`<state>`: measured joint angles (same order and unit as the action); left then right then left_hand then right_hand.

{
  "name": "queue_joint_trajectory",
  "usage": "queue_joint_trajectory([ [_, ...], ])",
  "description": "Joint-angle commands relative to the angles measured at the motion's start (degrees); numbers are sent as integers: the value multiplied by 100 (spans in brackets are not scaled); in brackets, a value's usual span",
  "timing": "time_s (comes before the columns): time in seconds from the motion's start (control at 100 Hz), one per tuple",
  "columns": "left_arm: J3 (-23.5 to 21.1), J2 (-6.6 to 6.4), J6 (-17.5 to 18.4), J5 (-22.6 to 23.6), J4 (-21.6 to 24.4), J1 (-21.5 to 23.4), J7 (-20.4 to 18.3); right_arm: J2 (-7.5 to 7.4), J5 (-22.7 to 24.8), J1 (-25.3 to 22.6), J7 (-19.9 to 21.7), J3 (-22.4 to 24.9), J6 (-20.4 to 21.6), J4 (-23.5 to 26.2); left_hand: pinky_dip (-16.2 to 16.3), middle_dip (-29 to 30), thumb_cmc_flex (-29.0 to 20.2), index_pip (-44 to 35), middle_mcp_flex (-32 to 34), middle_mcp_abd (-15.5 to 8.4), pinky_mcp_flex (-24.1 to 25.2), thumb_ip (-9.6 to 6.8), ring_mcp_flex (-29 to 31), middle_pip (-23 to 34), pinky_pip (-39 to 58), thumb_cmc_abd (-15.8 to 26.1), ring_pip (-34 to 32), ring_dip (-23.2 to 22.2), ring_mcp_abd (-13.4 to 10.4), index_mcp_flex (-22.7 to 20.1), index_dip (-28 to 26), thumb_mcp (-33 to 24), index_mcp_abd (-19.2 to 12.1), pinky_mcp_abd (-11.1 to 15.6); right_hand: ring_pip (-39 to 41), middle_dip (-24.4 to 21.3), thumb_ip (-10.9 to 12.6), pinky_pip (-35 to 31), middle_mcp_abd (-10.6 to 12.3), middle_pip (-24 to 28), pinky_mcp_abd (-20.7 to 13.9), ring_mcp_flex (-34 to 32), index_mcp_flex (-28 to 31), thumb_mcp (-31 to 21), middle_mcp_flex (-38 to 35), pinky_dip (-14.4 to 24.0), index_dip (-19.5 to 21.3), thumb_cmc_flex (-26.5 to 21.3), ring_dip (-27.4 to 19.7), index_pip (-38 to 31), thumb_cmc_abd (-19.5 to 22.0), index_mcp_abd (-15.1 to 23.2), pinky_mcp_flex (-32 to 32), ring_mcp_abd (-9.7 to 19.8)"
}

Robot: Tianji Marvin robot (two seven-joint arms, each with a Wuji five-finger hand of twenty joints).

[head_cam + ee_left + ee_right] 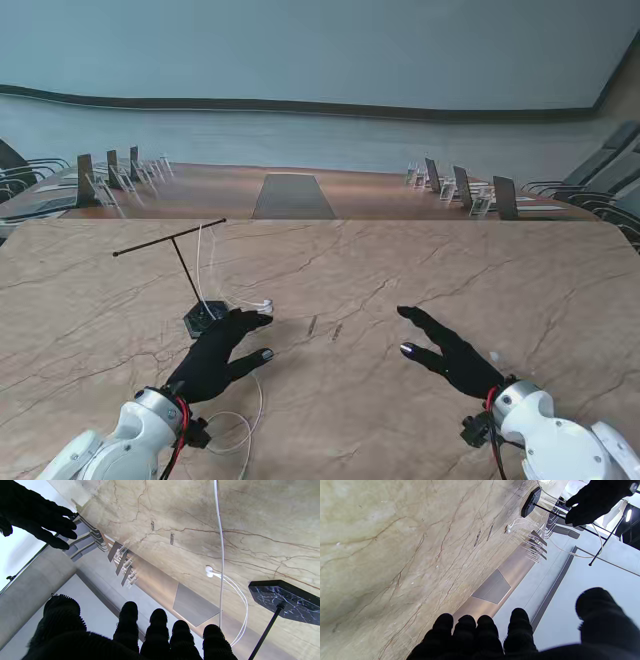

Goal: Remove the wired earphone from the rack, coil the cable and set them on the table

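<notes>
Both gloved hands hover with fingers spread, grasping nothing: left hand (215, 358) just beside the rack (185, 265), right hand (448, 352) well apart. The white earphone cable (221, 555) hangs from the rack; pinch it near the earbuds (209, 571) beside the rack's base.

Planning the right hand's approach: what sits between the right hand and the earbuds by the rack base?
In the stand view, only bare table with two small dark marks lies between the right hand and the earbuds.

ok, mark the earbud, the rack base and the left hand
earbud (209, 571), left wrist view, white bud head
rack base (285, 600), left wrist view, marbled top face
left hand (215, 357), stand view, back of glove
</notes>
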<state>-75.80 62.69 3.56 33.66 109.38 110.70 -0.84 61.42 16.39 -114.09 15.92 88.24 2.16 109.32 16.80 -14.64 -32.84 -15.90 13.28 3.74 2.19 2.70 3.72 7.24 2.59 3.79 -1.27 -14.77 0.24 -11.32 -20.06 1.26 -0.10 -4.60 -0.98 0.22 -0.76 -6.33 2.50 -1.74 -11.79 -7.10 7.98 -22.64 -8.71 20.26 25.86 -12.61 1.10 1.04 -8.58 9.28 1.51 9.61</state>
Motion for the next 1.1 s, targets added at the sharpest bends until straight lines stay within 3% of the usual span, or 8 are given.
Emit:
queue_joint_trajectory([
  [0.0, -8, 15, -19, -19, 34, 26, -27, 10, 0, 28, 14, -29, -21, 17, 55, -6, -23, 71, 31, -57, 53, -55, -126, 85, 6, 166, 9, -67, -74, -29, 1, 69, -42, 82, -109, -88, -142, -42, 67, -125, -310, 230, 20, 60, 133, 58, -38, 77, -112, 38, 273, 135, -48, 179],
  [0.24, -106, 6, 74, -60, 68, 103, -91, 9, 64, 23, -7, -94, -88, 65, 50, -8, -26, 74, 38, -48, 54, -56, -124, 86, 0, 170, 5, -70, -66, -22, 0, 67, -37, 74, -110, -88, -137, -43, 59, -125, -300, 231, 17, 72, 134, 59, -28, 63, -112, 24, 283, 128, -50, 171],
  [0.4, -253, 9, 142, -45, 145, 250, -81, 4, 104, 36, 5, -114, -124, 88, 155, -83, -27, 60, 269, 96, 59, -55, -43, 163, 90, 158, -220, -407, 135, -76, -9, 70, -29, 19, -110, -88, -136, -43, 63, -125, -297, 231, 15, 81, 133, 60, -13, 58, -112, 15, 286, 127, -51, 168],
  [0.66, -407, 31, 125, -37, 219, 452, -1, -24, 121, 188, 121, -212, -211, 52, 1355, -847, -102, -403, 949, 534, 235, -55, 437, 488, 638, 129, -739, -1111, 653, -521, -528, 67, 168, -168, -110, -88, -133, -45, 64, -125, -295, 231, 11, 87, 133, 62, 17, 47, -112, 7, 288, 123, -52, 167],
  [0.72, -445, 36, 131, -33, 245, 505, 24, -32, 122, 222, 160, -227, -234, 47, 1829, -1166, -121, -604, 1082, 637, 206, -53, 556, 648, 829, 125, -988, -1431, 806, -577, -734, 67, 245, -228, -110, -88, -132, -45, 63, -125, -295, 231, 10, 88, 133, 61, 20, 47, -112, 9, 296, 121, -52, 169],
  [0.93, -642, 54, 157, 83, 385, 777, 120, -33, 107, 362, 164, -325, -289, -29, 2966, -2309, -230, -1406, 1496, 888, -176, -41, 807, 1275, 2047, 138, -1984, -2470, 1279, -671, -1324, 71, 499, -446, -110, -88, -132, -46, 62, -125, -293, 232, 10, 95, 133, 62, 41, 41, -112, 5, 291, 116, -53, 163],
  [1.02, -738, 72, 123, 128, 447, 919, 197, -41, 110, 410, 197, -357, -315, -43, 3184, -2692, -281, -1676, 1639, 966, -75, -35, 894, 1536, 2863, 152, -2402, -2813, 1440, -688, -1513, 69, 612, -487, -110, -88, -132, -46, 60, -125, -292, 233, 9, 100, 134, 62, 50, 43, -112, 6, 295, 114, -53, 160],
  [1.09, -801, 86, 124, 165, 468, 1000, 270, -40, 106, 437, 193, -384, -319, -58, 3116, -3000, -330, -1888, 1835, 1055, -7, -27, 1039, 1794, 3665, 155, -2772, -3134, 1621, -777, -1664, 70, 695, -580, -109, -88, -130, -46, 61, -125, -291, 231, 10, 96, 133, 62, 57, 32, -112, 4, 292, 113, -52, 168],
])
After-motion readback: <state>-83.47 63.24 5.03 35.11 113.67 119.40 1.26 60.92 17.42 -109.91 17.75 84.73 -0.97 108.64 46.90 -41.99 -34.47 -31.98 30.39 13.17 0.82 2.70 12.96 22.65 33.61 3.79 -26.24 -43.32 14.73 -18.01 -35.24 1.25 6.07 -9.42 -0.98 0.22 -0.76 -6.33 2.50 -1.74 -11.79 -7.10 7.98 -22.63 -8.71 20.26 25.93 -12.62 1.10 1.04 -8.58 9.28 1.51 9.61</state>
